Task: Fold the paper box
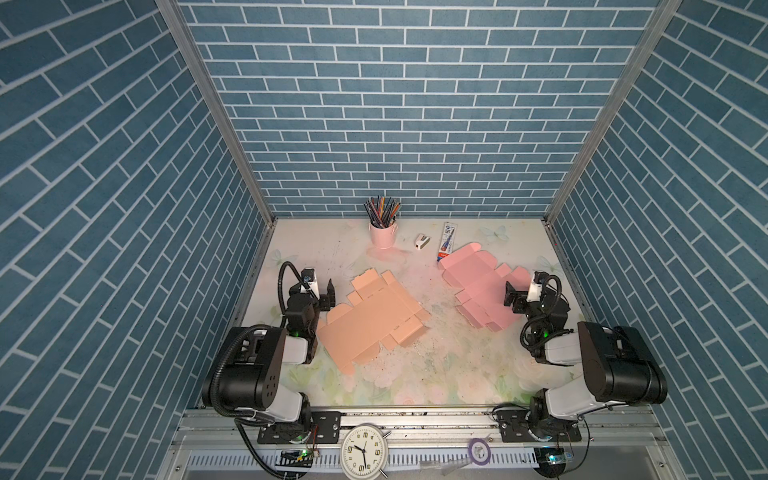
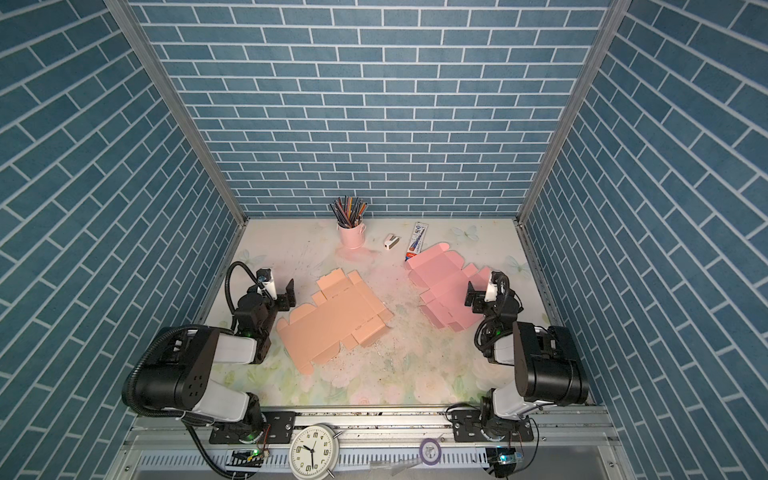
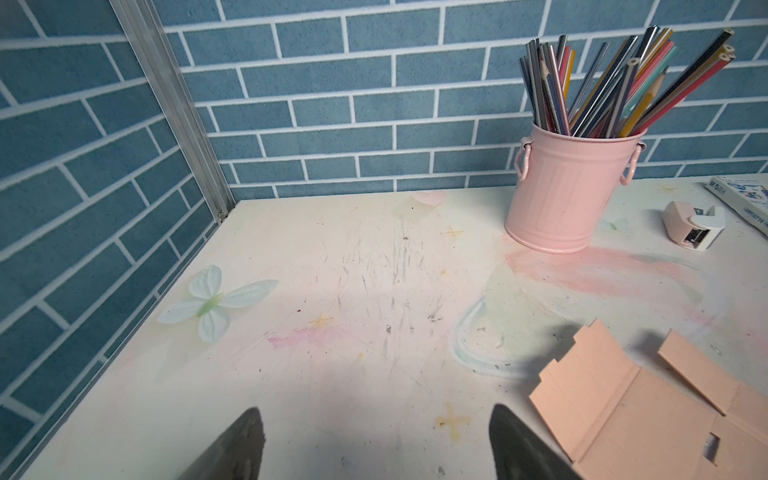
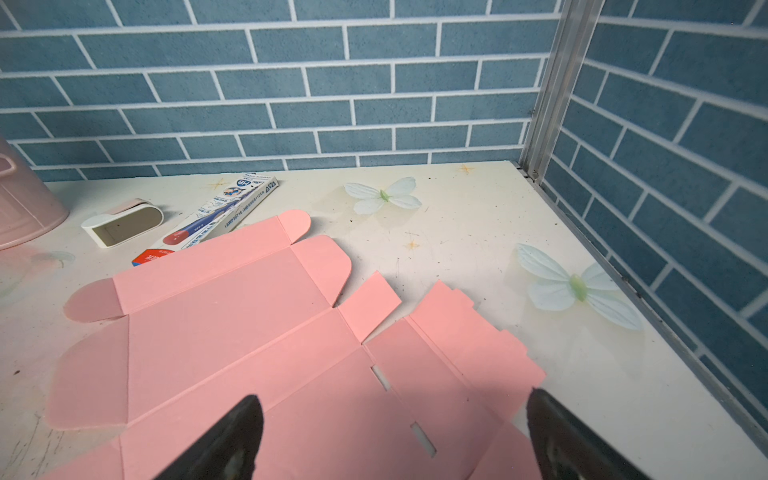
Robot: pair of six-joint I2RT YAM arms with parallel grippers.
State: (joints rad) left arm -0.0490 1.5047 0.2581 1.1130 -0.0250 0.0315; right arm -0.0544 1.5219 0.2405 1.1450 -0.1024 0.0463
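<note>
Bench (image 1: pixel 440 374): pale floral top, scuffed.
Landmark: pink ribbed metal bucket (image 1: pixel 382 236) holding coloured pencils (image 1: pixel 382 210), at the back wall.
1. Peach die-cut cardboard box blank (image 1: pixel 372 322): unfolded, forward and left of the bucket, a few flaps lifting.
2. Pink die-cut cardboard box blank (image 1: pixel 482 291): unfolded, forward and right of the bucket, far edge overlapping item 4.
3. Small white pencil sharpener (image 1: pixel 422 242): just right of the bucket.
4. White-and-blue pencil carton (image 1: pixel 448 243): farther right of the bucket.
5. Left jaws: spread wide, empty, above bare bench forward-left of the bucket, beside the peach blank.
6. Right jaws: spread wide, empty, above the pink blank's edge, forward-right of the bucket.
</note>
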